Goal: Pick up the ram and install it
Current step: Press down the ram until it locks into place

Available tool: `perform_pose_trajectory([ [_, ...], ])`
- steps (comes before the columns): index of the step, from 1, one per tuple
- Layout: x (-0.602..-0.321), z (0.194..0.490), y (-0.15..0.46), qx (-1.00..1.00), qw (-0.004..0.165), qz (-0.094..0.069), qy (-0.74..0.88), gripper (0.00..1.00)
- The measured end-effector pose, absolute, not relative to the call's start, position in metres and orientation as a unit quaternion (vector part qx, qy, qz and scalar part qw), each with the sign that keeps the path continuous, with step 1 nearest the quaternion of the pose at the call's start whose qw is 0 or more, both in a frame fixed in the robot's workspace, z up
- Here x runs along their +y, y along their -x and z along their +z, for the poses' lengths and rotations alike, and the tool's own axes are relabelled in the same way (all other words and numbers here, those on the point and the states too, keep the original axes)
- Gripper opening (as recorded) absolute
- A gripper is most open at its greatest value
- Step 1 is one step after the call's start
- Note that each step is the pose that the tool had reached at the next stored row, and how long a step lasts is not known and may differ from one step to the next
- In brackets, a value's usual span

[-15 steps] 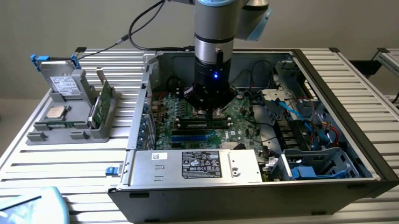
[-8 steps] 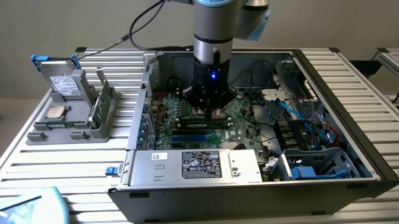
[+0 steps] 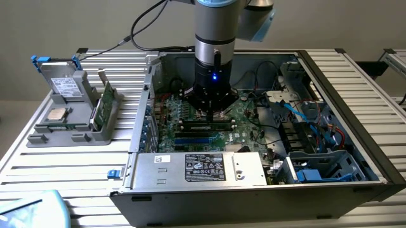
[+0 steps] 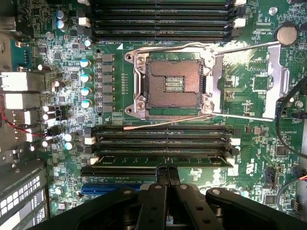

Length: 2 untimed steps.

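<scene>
The ram (image 4: 144, 161) is a long thin green stick lying along one of the black motherboard slots (image 4: 158, 143), beside the open processor socket (image 4: 173, 84). In the exterior view the ram (image 3: 204, 126) shows as a dark bar in the slot just under the arm. My gripper (image 4: 167, 172) is shut, its two fingers pressed together with nothing between them, and their tips stand right at the ram's long edge near its middle. Whether they touch it I cannot tell. The gripper (image 3: 212, 113) hangs straight down inside the open computer case (image 3: 374, 156).
A silver power supply (image 3: 203, 168) fills the case's front. Cables and drive bays (image 3: 317, 142) crowd the exterior view's right. Outside the case, at the exterior view's left, a grey holder (image 3: 47, 130) carries a square processor chip (image 3: 57, 114), a taller green card (image 3: 104, 107) and a drive (image 3: 63, 85).
</scene>
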State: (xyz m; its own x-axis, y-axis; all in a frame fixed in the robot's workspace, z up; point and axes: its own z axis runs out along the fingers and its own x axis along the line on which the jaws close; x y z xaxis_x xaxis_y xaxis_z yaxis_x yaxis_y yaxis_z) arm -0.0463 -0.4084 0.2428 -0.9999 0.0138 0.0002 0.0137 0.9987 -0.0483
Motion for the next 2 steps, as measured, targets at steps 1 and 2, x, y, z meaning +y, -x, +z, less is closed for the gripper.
perform_pose_trajectory([
  [1, -0.4084, 0.2428, 0.0463, -1.0, 0.0, 0.024, 0.007, 0.11],
  [2, -0.4084, 0.2428, 0.0463, -1.0, 0.0, 0.024, 0.007, 0.11],
])
